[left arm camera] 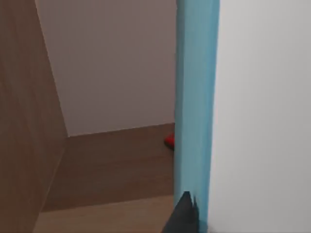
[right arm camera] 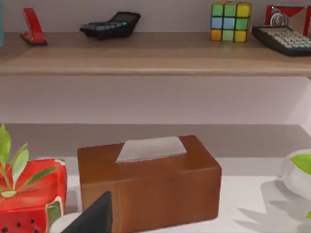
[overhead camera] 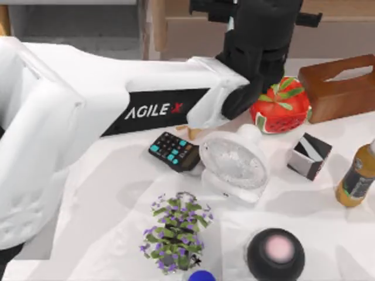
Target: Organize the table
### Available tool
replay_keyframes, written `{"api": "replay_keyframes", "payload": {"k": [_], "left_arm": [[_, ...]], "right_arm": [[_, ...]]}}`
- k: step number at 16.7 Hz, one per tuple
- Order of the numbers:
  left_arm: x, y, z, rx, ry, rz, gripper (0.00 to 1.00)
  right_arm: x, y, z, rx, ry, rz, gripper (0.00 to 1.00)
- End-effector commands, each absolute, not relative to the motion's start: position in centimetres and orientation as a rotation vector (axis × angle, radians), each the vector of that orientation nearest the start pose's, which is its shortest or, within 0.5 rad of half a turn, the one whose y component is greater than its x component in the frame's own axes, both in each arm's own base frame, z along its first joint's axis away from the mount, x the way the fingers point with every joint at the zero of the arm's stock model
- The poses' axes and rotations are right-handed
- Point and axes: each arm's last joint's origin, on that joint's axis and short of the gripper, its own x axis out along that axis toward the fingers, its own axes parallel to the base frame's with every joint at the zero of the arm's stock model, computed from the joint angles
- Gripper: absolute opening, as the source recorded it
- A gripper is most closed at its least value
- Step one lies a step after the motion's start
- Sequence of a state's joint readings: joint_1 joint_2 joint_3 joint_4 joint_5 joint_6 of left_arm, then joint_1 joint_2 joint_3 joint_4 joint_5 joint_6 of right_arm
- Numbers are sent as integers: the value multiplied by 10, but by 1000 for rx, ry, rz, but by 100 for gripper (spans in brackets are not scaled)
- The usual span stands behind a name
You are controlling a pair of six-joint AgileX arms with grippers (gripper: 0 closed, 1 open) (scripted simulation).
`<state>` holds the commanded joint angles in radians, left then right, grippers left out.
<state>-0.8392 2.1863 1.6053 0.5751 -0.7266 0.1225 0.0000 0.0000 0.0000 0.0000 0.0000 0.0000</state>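
Counted from above on the white bench point(overhead camera: 105, 193): one dark calculator point(overhead camera: 173, 151) near centre, one white fan point(overhead camera: 235, 162) touching it at 3 o'clock, one watermelon-patterned pot point(overhead camera: 280, 108) at 1 o'clock, one wooden tissue box point(overhead camera: 340, 88) at 2 o'clock, one black-and-white carton point(overhead camera: 309, 155), one amber bottle point(overhead camera: 356, 178) at 3 o'clock, one purple-flowered plant point(overhead camera: 174, 232) and one black dome with pink top point(overhead camera: 275, 253) at 6 o'clock.

Left arm reaching toward 12 o'clock; left end effector point(overhead camera: 258, 35) over the shelf, grip cannot tell.

Seen from the right wrist alone: shelf board point(right arm camera: 155, 53) carrying a red stapler point(right arm camera: 33, 26), two calculators point(right arm camera: 111, 25), one colour cube point(right arm camera: 231, 21).

Seen from the left wrist: wooden compartment point(left arm camera: 112, 160) holding a light-blue upright panel point(left arm camera: 194, 107) and a small red item point(left arm camera: 169, 141).
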Motion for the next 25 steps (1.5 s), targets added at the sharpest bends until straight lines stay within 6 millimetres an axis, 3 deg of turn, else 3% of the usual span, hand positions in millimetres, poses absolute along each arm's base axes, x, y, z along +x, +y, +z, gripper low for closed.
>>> {"api": "replay_keyframes", "payload": {"k": [5, 9, 12, 16, 19, 22, 25], "left_arm": [[307, -324, 236, 395, 29, -201, 0], [278, -270, 223, 697, 59, -255, 0], [267, -222, 204, 935, 98, -272, 0], [270, -159, 175, 1217, 180, -255, 0], [283, -118, 164, 1369, 229, -223, 0], [307, -91, 164, 1462, 225, -191, 0], [329, -76, 160, 1528, 206, -205, 0]], "right_arm": [[106, -1, 160, 0, 0, 0, 100], [106, -1, 160, 0, 0, 0, 100], [106, -1, 160, 0, 0, 0, 100], [106, -1, 160, 0, 0, 0, 100], [106, -1, 160, 0, 0, 0, 100], [106, -1, 160, 0, 0, 0, 100], [106, -1, 160, 0, 0, 0, 100]]}}
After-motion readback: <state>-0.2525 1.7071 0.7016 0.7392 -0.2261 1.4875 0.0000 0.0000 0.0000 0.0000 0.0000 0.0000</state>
